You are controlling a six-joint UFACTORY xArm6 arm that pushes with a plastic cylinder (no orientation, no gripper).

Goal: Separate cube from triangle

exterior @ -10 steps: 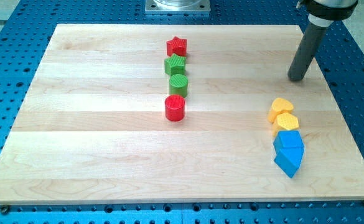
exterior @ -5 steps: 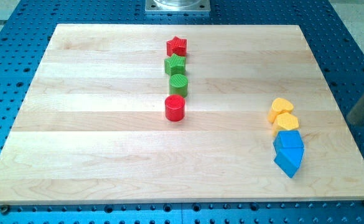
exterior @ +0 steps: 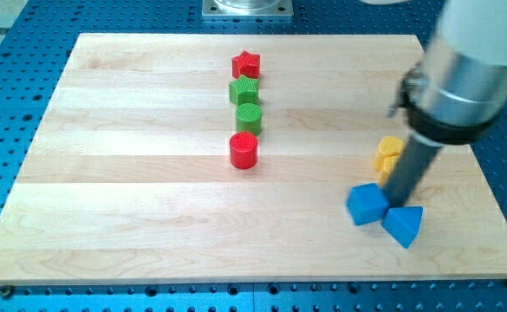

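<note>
The tool, a plain dark rod with no jaws to spread or press together, is seen standing on the wooden table [exterior: 149, 217] at the view's lower right, and its tip [exterior: 399, 205] is planted in the narrow gap between the blue cube [exterior: 367, 204] and the blue triangle [exterior: 403, 225]. The cube lies just to the view's left of the tip, apparently touching it or very nearly so, while the triangle sits just below and to the right; the two blue blocks appear to meet only at a corner, if at all. This wedge-like placement is judged to serve the task, since a rod set between two blocks can drive one aside without dragging the other. Two yellow blocks [exterior: 386, 154] are partly hidden behind the rod, stacked close together just above the blue pair. Well apart, near the table's middle, a column is formed by a red star [exterior: 246, 63], a green star-like block [exterior: 243, 89], a green cylinder [exterior: 249, 117] and a red cylinder [exterior: 243, 150], none of which is involved.
</note>
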